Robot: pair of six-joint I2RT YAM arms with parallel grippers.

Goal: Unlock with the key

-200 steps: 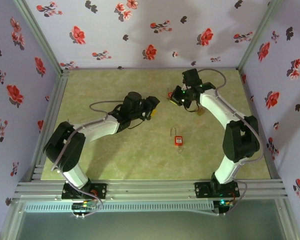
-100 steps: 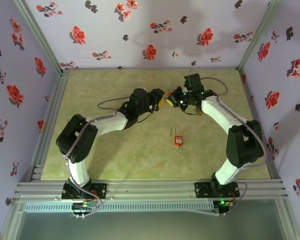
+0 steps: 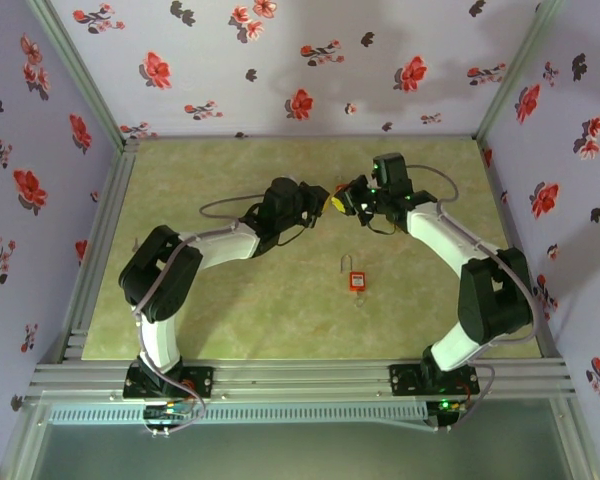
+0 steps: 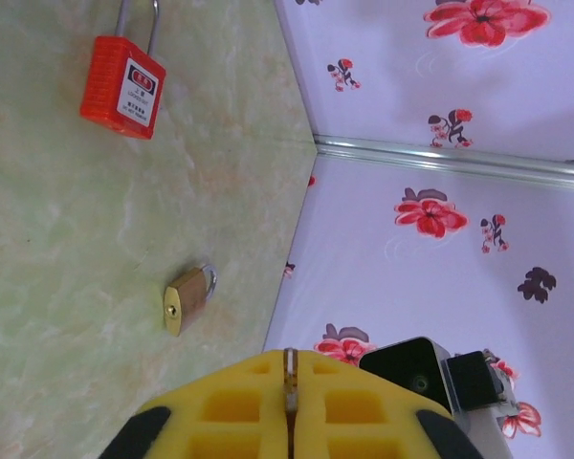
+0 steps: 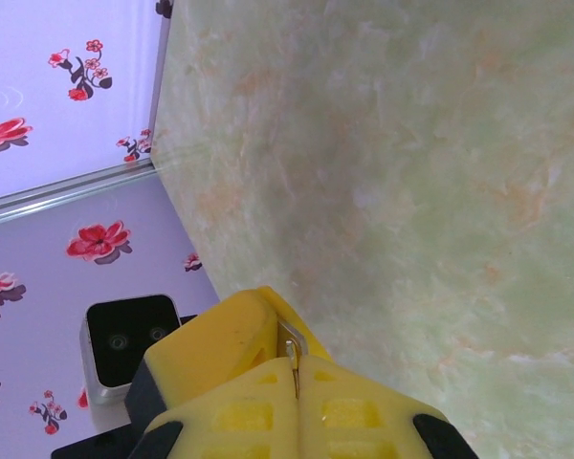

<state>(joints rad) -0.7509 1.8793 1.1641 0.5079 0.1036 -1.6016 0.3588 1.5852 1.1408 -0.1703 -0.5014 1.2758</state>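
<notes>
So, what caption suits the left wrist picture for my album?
Left arm's yellow fingers shut on a thin metal strip, red padlock and brass padlock lying apart on the table.

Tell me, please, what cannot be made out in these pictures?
- Key: both wrist views, only a thin edge shows; the shut yellow pads hide the rest.
- Red padlock label: left wrist view, print too small.
- Brass padlock: left wrist view, markings too small.
- Left gripper and right gripper: top view, where they meet is too small to tell.
</notes>
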